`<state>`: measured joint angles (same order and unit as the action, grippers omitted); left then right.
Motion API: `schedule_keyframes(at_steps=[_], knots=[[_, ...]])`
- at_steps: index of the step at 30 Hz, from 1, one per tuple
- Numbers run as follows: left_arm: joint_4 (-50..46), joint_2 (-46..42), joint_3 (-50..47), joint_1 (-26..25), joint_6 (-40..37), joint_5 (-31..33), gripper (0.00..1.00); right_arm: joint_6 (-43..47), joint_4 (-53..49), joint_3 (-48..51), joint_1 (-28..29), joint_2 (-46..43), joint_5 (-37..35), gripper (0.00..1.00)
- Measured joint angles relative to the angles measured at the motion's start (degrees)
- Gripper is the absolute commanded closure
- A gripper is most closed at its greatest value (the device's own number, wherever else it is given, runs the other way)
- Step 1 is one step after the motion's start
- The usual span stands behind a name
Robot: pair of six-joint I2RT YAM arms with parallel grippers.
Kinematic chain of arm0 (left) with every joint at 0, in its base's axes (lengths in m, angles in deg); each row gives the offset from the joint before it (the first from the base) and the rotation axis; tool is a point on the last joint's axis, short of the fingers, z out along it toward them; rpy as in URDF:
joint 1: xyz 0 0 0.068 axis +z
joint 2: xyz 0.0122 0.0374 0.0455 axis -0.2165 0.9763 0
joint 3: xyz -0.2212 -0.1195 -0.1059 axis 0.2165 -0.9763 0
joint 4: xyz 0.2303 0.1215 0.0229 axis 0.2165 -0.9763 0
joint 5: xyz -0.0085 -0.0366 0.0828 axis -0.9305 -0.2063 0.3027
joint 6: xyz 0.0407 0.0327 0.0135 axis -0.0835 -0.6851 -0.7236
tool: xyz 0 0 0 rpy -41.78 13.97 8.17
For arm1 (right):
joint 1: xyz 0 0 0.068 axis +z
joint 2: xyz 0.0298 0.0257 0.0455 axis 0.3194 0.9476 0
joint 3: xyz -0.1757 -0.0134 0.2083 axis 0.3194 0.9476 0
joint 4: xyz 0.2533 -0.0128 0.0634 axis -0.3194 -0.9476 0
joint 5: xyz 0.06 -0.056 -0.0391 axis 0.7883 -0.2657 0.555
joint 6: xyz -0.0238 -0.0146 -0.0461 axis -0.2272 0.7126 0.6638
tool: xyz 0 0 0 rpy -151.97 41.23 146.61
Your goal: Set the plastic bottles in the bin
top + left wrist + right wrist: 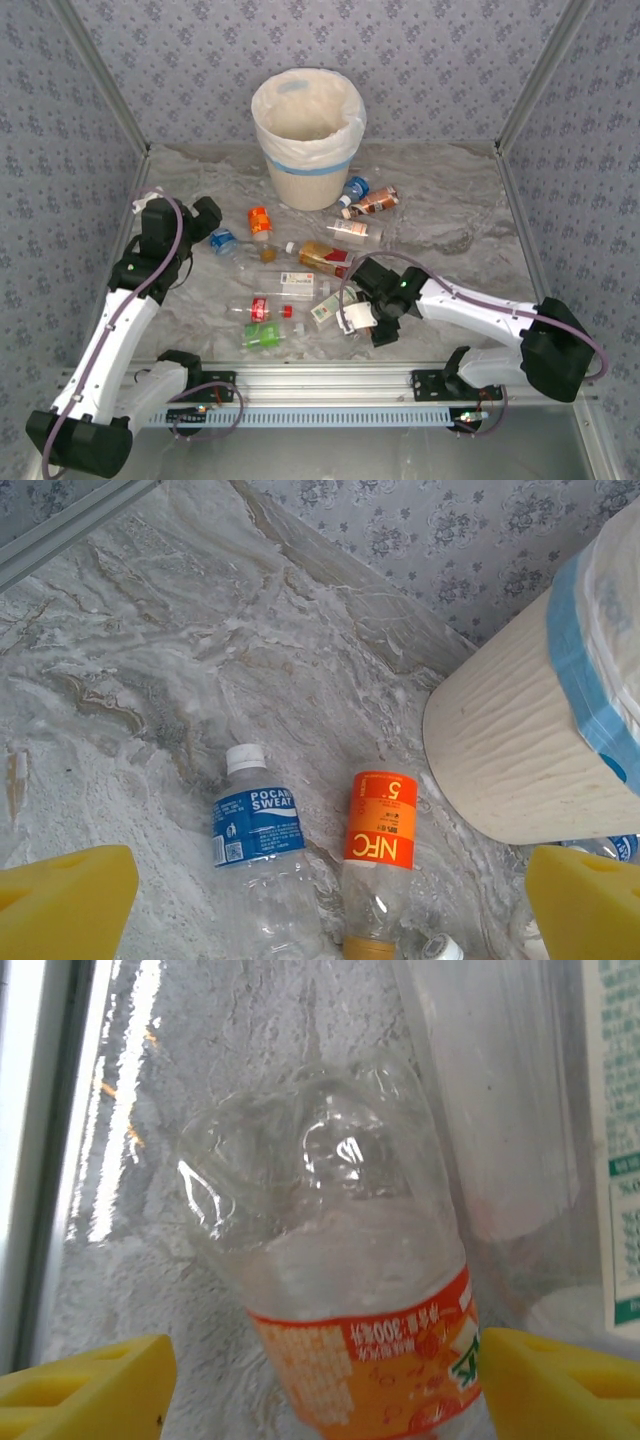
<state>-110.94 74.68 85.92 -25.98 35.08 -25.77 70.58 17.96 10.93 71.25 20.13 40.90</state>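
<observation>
rail (330, 385): aluminium, along the near edge, carrying both arm bases.
table (450, 220): grey-white marbled top.
right gripper (330, 1380): low, jaws part-open astride an orange-labelled bottle (340, 1290), with a gap on one side.
left gripper (325, 905): jaws wide, holding nothing.
plastic bottles (300, 285): scattered mid-table, some just beside the bin (307, 135), which stands upright at the far middle.
walls (400, 60): patterned grey-blue.
left wrist view: brings out a blue-labelled bottle (257, 825) and the NFC bottle (380, 825).

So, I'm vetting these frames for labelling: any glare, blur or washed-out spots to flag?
Right wrist: glare streaks on the table, the orange-labelled bottle close and slightly soft. Left wrist: even light, the Pocari bottle and NFC bottle labels crisp. Top external: soft shadows, the bin liner nearly washed out.
</observation>
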Motion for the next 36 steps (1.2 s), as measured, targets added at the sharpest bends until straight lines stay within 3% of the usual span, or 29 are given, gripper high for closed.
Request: schedule_keyframes(at_steps=[9, 13, 19, 27, 36], knots=[[0.04, 0.02, -0.68, 0.0, 0.04, -0.02, 0.01, 2.36, 8.63, 5.38, 0.94, 1.2, -1.7, 0.25], [0.07, 0.09, -0.68, 0.31, 0.04, -0.02, 0.0, 2.78, 11.28, 7.3, 0.94, 2.03, -3.45, 0.36], [0.11, 0.28, -0.68, 0.37, 0.28, -0.04, 0.01, 2.47, 12.87, 8.11, 0.94, 1.55, -5.25, 0.41], [0.22, 0.46, -1.57, 0.66, 1.05, 0.13, 0.01, -0.61, 7.02, 8.41, 0.28, -3.69, -7.34, 0.51], [0.46, 0.46, -2.43, 1.11, 2.12, 0.68, 0.01, -5.01, -2.34, 4.59, -5.77, -9.57, -8.61, 0.62]])
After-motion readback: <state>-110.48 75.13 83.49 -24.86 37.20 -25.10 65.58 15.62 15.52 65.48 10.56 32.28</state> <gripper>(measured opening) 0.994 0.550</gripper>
